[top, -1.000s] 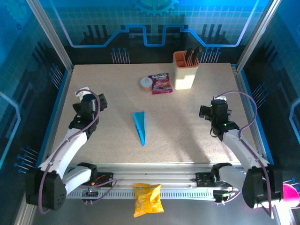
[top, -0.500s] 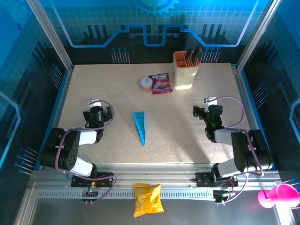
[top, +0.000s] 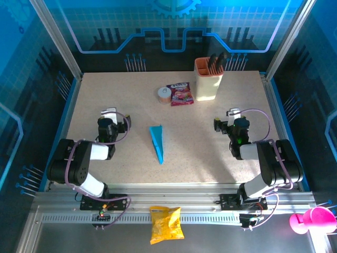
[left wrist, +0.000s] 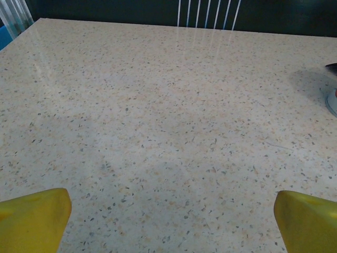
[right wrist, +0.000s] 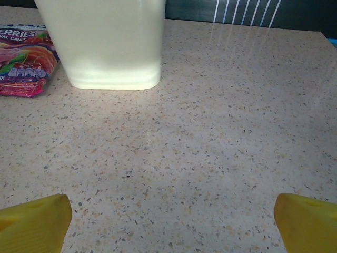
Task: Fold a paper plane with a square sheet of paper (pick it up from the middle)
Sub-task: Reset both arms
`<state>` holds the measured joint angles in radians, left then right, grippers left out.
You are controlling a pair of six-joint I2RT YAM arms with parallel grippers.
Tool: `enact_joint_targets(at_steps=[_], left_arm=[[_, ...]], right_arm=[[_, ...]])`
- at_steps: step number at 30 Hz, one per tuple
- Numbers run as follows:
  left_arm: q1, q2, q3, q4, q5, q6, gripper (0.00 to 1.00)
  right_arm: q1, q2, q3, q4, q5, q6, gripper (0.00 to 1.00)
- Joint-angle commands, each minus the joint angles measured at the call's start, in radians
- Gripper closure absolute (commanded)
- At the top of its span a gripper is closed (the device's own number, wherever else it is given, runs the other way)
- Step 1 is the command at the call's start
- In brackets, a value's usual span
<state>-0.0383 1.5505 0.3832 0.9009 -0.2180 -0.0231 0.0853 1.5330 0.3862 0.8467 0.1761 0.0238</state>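
The paper plane (top: 157, 142), a narrow cyan-blue dart with a centre crease, lies flat in the middle of the table, its tip towards the near edge. My left gripper (top: 109, 116) hovers low over the table to its left and my right gripper (top: 232, 116) hovers low to its right, both well apart from it. In the left wrist view the left gripper (left wrist: 171, 224) is open, yellow fingertips (left wrist: 32, 219) at the bottom corners over bare table. The right gripper (right wrist: 171, 224) is equally open and holds nothing.
A cream holder (top: 208, 79) with dark tools stands at the back, beside a red-purple snack packet (top: 180, 94) and a small tin can (top: 164, 94). A yellow crisp bag (top: 166, 224) lies below the front rail. A pink object (top: 310, 220) sits at lower right.
Both arms have folded back and down to low poses, grippers near the table. The plane has not moved. A pink object is still at lower right.
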Motion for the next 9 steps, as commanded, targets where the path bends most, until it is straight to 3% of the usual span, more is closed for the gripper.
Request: enact_joint_targets(at_steps=[1,9], left_arm=[[0.011,0.008,-0.007,0.045,0.030,0.013,0.00],[0.004,0.009,-0.013,0.058,0.015,0.022,0.00]], right_arm=[[0.005,0.002,0.018,0.032,0.016,-0.021,0.01],[-0.018,-0.001,0.018,0.026,-0.030,-0.012,0.01]])
